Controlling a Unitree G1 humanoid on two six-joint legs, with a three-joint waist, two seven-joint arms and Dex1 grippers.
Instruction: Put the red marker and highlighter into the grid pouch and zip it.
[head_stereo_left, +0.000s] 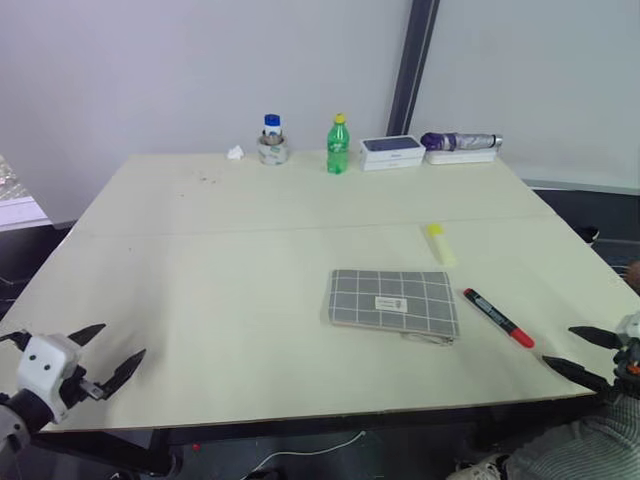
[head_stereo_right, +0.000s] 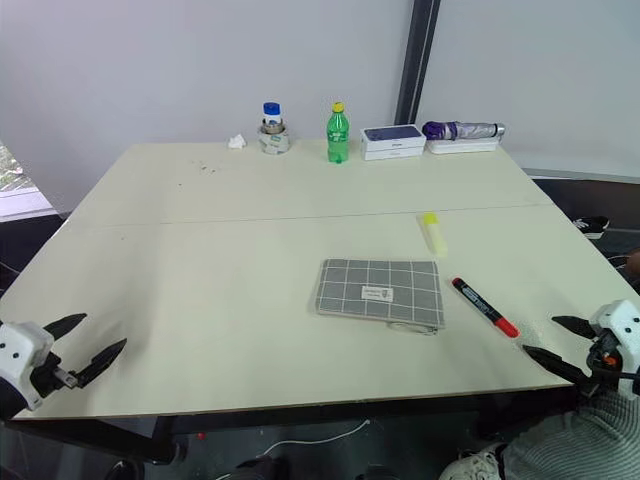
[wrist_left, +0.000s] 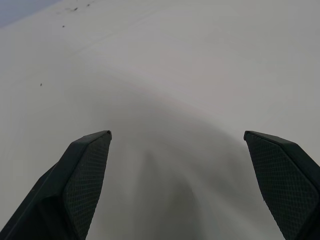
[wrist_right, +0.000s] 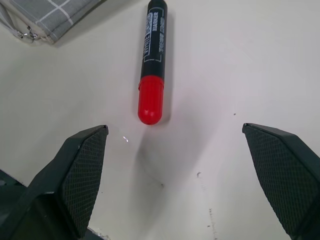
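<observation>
Hands (head_stereo_left: 100, 355) (head_stereo_right: 562, 343) both spread, empty | red marker (wrist_right: 152, 60) print unreadable (perhaps blurred) | grid pouch (head_stereo_left: 392, 303) white label

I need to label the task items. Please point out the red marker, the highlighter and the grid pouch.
red marker (wrist_right: 152, 50): right wrist view, black barrel.
highlighter (head_stereo_right: 433, 233): right eye view, pale body.
grid pouch (head_stereo_right: 380, 290): right eye view, centre, near the label.
</observation>
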